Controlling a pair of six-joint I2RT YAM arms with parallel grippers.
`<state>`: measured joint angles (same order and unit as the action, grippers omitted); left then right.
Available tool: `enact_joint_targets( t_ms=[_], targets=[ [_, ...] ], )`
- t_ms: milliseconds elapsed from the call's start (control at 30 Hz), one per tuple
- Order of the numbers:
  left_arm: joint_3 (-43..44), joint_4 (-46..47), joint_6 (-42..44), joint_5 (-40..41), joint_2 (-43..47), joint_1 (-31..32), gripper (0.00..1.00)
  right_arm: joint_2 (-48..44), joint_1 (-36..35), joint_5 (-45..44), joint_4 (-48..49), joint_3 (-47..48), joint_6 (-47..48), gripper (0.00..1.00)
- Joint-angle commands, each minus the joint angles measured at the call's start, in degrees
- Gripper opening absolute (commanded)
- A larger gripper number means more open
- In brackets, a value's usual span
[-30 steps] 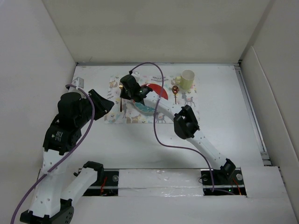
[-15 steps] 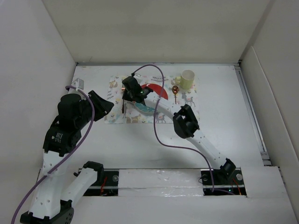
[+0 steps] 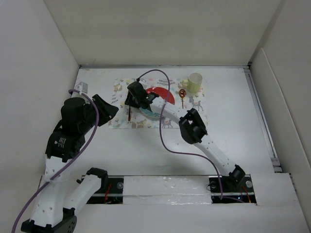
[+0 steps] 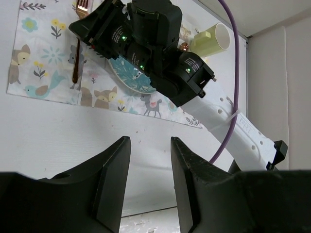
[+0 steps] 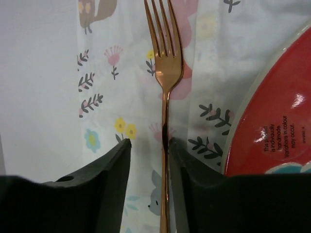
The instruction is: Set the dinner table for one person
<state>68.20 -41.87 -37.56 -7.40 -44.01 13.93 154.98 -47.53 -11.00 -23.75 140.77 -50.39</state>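
Note:
A copper fork (image 5: 165,73) lies lengthwise on the deer-print placemat (image 5: 107,73), left of the red and teal plate (image 5: 272,121). My right gripper (image 5: 148,141) is open low over it; the fork handle runs between the fingers, against the right one. From above, the right gripper (image 3: 132,98) is over the placemat's left part and the fork handle (image 3: 129,115) sticks out toward me. My left gripper (image 4: 149,140) is open and empty above the white dinner table (image 4: 73,131), left of the placemat (image 3: 189,114).
A pale green mug (image 3: 195,82) stands at the placemat's far right corner, with a copper spoon (image 3: 182,94) beside the plate (image 3: 163,94). White walls border the dinner table (image 3: 233,126). The right arm's purple cable loops over the placemat.
My right gripper has shifted slightly right and toward me with the fork, lowering it. The fork now lies on the placemat between open fingers. The left arm has barely moved.

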Motion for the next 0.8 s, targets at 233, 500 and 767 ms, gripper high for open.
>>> enact_joint_targets(
  t_ms=[233, 500, 767],
  targets=[
    [4.0, 3.2, 0.6, 3.7, -1.7, 0.3, 0.47, -17.8, 2.3, 14.0, 7.9, -2.1, 7.7, 0.63],
    [8.3, 13.3, 1.3, 1.2, -6.9, 0.3, 0.61, -53.1, 7.4, 17.7, 1.0, -25.7, 19.1, 1.00],
    [19.3, 18.4, 2.0, 5.1, -13.9, 0.3, 0.64, -105.8, 18.1, -9.3, -0.3, -64.9, 15.7, 1.00]
  ],
)
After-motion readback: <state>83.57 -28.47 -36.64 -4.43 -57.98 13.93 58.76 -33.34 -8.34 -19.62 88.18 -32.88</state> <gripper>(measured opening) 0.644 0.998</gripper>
